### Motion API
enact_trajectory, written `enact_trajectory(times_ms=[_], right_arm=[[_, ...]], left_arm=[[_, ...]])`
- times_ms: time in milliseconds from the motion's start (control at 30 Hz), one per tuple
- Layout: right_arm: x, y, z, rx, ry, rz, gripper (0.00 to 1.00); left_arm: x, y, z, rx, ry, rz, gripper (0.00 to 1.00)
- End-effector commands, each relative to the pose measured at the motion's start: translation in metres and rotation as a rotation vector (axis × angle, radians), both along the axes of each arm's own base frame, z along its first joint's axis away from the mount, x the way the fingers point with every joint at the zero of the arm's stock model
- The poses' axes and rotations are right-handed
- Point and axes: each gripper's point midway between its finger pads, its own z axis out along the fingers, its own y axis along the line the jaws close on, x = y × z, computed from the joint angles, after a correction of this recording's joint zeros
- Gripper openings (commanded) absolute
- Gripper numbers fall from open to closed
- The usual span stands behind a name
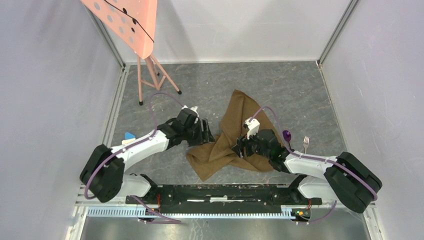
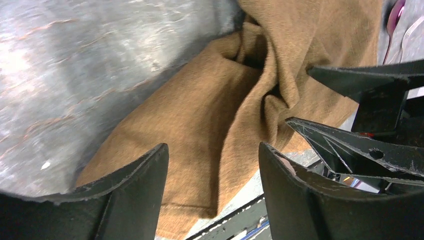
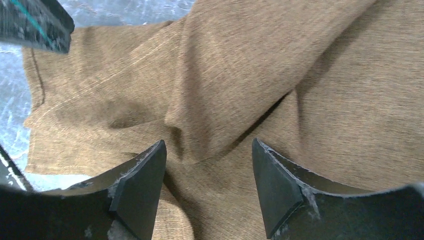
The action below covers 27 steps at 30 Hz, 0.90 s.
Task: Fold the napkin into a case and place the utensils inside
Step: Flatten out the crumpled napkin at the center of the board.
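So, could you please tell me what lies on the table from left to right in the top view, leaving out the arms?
Blue block → napkin → purple utensil → fork.

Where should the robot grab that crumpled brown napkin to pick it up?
Likely the raised ridge near the middle of the napkin. It stands up off the table, so a pinch from straight above closes on both its sides; the flat parts offer no such hold.

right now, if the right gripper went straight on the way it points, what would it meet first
The right gripper stands open, aimed at the napkin; a raised fold of it probably lies first in line, between the fingers. How near is hard to tell.
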Motion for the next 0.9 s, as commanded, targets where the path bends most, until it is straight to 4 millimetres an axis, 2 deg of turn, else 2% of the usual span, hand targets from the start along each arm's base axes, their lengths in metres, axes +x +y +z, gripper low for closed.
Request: enact_trajectory(times_ms=[0,200,367,467,567,667,733,867], right_arm=[[0.025,-0.005,0.025,-0.004,-0.063,-0.065,0.71],[0.044,-0.011,0.033,0.017,-0.036,-0.11,0.75],[0.058,-0.014,0.034,0.017,-0.01,-0.142,0.75],[0.06,-0.016,0.034,0.021,-0.008,-0.153,0.75],[0.064,-0.02,0.033,0.013,-0.005,-0.167,0.75],[0.072,-0.027,0.035,-0.009,-0.008,-0.196,0.76],[0.08,-0.032,0.037,-0.033,-0.016,-0.226,0.77],[0.103,-0.046,0.04,-0.134,-0.025,-0.307,0.87]], left_arm=[[0.022,-0.034,0.012,0.001,-0.109,-0.104,0.74],[0.024,-0.059,-0.012,0.012,-0.07,-0.146,0.69],[0.023,-0.079,-0.016,-0.027,-0.067,-0.168,0.57],[0.023,-0.084,-0.02,-0.027,-0.054,-0.177,0.44],[0.027,-0.079,-0.018,-0.004,-0.076,-0.161,0.29],[0.031,-0.065,-0.011,0.039,-0.123,-0.122,0.05],[0.034,-0.051,-0.005,0.066,-0.169,-0.078,0.02],[0.033,-0.021,0.01,0.082,-0.269,0.017,0.02]])
